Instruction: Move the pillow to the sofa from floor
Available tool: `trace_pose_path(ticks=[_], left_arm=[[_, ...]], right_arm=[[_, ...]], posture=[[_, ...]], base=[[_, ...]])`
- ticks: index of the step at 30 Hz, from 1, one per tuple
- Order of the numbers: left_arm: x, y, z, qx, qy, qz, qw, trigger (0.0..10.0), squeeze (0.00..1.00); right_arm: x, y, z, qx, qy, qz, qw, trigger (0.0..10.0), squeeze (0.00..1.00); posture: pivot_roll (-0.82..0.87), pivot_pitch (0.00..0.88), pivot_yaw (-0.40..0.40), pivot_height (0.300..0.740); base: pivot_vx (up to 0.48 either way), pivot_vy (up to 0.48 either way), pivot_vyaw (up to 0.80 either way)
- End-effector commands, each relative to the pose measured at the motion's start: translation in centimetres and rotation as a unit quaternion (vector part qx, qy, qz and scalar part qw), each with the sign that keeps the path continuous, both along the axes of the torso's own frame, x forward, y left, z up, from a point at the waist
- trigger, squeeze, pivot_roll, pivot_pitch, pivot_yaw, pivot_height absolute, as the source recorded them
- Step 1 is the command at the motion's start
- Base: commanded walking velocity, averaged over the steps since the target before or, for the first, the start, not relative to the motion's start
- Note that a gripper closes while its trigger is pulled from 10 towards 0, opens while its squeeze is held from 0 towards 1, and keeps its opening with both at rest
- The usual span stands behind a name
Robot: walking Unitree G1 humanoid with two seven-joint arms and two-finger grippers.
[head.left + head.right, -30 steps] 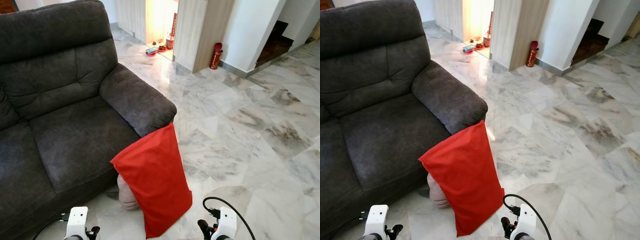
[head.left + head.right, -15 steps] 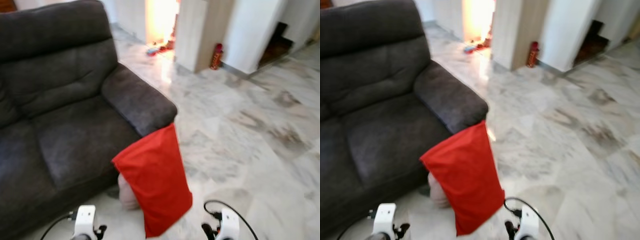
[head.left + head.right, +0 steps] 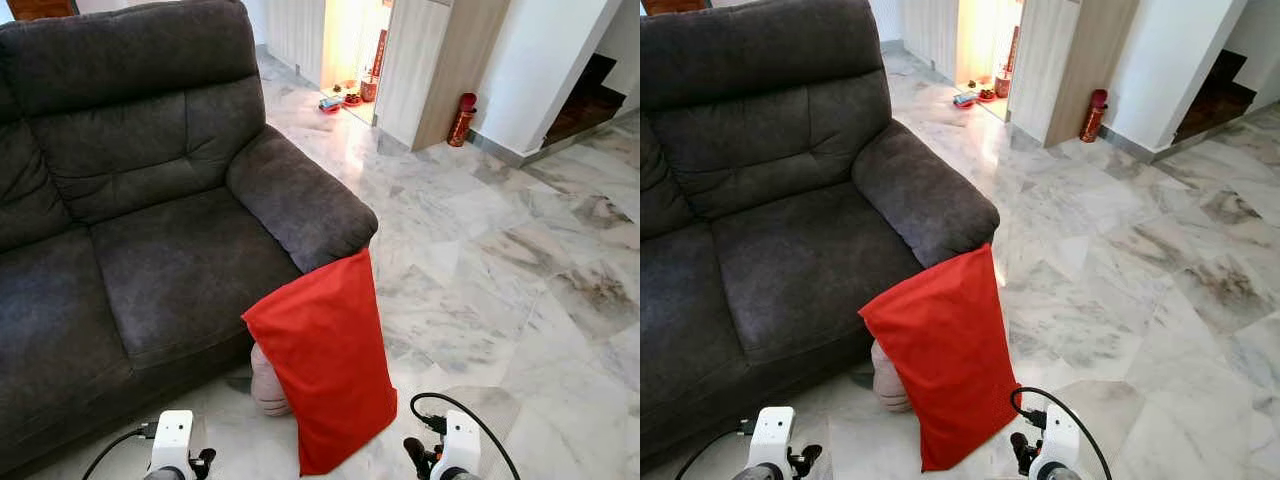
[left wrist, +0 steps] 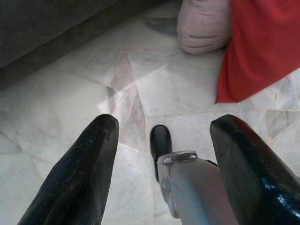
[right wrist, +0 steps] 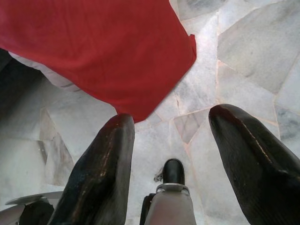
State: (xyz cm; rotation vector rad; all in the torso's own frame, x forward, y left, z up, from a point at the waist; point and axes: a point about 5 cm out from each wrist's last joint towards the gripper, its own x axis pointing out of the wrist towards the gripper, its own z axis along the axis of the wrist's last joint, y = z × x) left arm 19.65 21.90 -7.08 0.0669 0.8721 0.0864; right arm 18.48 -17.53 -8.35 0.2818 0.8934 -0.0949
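Pillow at my twelve, sofa at ten.
I see the pillow (image 3: 325,360) leaning on the sofa (image 3: 150,220) arm, floor (image 3: 500,250) at two.

2 head eyes look forward-down from above. 2 wrist cameras face the floor (image 4: 70,117) closely; both share the red pillow (image 5: 93,47) beyond their fingers.

Plenty of bare marble floor (image 3: 480,270) on the right side. The red pillow (image 3: 325,355) leans against the sofa (image 3: 150,230) armrest (image 3: 300,200), pinkish cushion (image 3: 268,385) tucked behind it, blocking the left approach.
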Motion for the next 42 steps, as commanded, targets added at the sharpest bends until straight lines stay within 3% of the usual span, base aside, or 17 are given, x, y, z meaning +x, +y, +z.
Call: trace_pose_path(ticks=[1, 16, 28, 42], left_arm=[[0.03, -0.03, 0.0, 0.005, 0.003, -0.013, 1.0, 10.0, 0.0], [0.46, -0.12, 0.21, 0.005, -0.004, -0.008, 1.0, 10.0, 0.0], [0.43, -0.04, 0.23, 0.004, -0.006, -0.006, 1.0, 10.0, 0.0], [1.01, -0.72, 0.43, -0.002, -0.016, -0.011, 1.0, 10.0, 0.0]], right_arm=[[-0.34, 0.0, -0.19, 0.0, 0.008, -0.007, 1.0, 10.0, 0.0], [-0.68, -0.42, -0.29, -0.002, 0.009, -0.017, 1.0, 10.0, 0.0], [-0.46, -0.47, -0.16, -0.013, 0.004, -0.002, 1.0, 10.0, 0.0], [-0.44, -0.46, -0.17, -0.008, 0.006, -0.015, 1.0, 10.0, 0.0]], posture=[[-0.01, 0.0, -0.073, 0.74], [-0.01, 0.0, -0.073, 0.74], [-0.02, 0.0, -0.075, 0.74], [-0.01, 0.0, -0.083, 0.74]], base=[[0.0, 0.0, 0.0], [0.0, 0.0, 0.0], [0.256, 0.0, 0.33], [0.277, 0.0, 0.0]])
